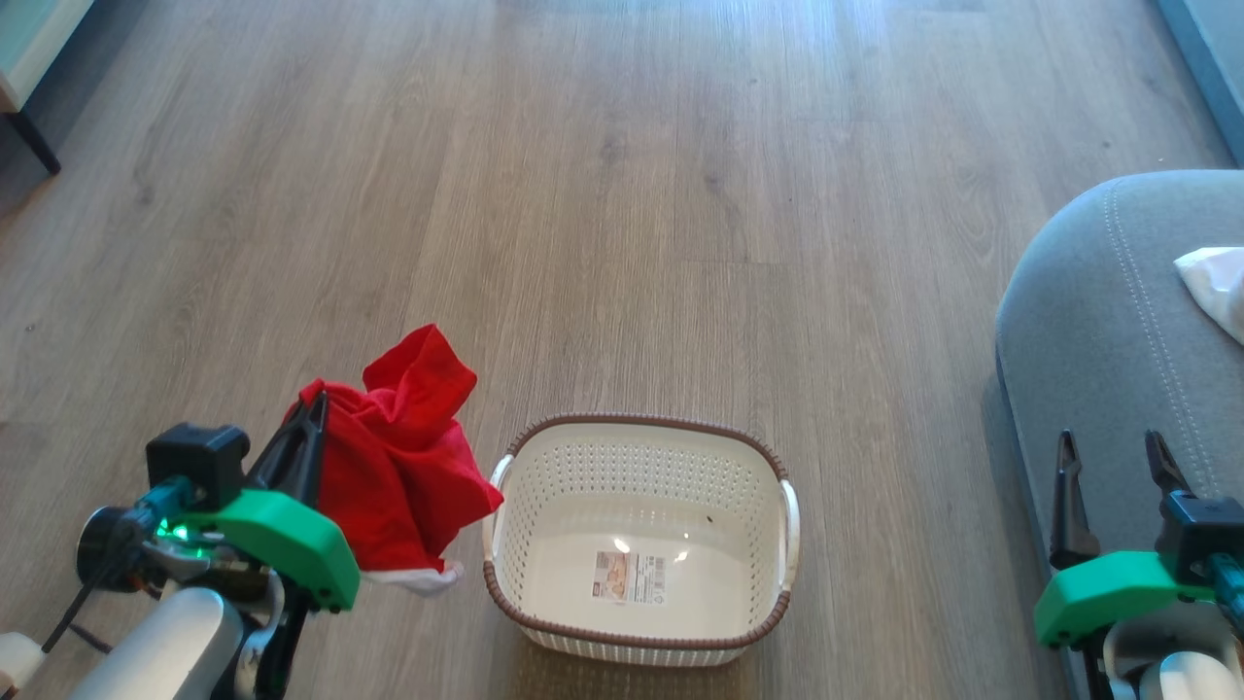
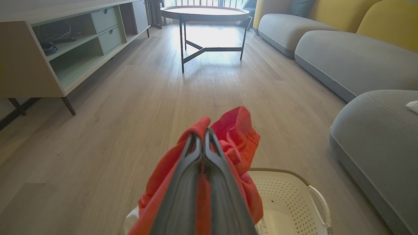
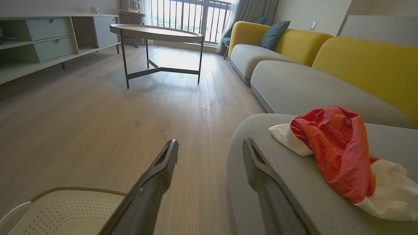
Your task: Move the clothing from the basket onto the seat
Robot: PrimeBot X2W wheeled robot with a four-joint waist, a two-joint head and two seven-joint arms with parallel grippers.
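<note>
My left gripper is shut on a bright red garment with white trim, which hangs above the floor just left of the basket. The left wrist view shows the fingers pinched together on the red fabric, with the basket below right. The cream perforated basket holds nothing but its label sticker. My right gripper stands open beside the grey seat. On the seat lies another red and white garment; its white part shows at the head view's right edge.
Wood floor stretches ahead. A round table on dark legs stands farther off, a low cabinet runs along the left, and a grey and yellow sofa lines the right wall.
</note>
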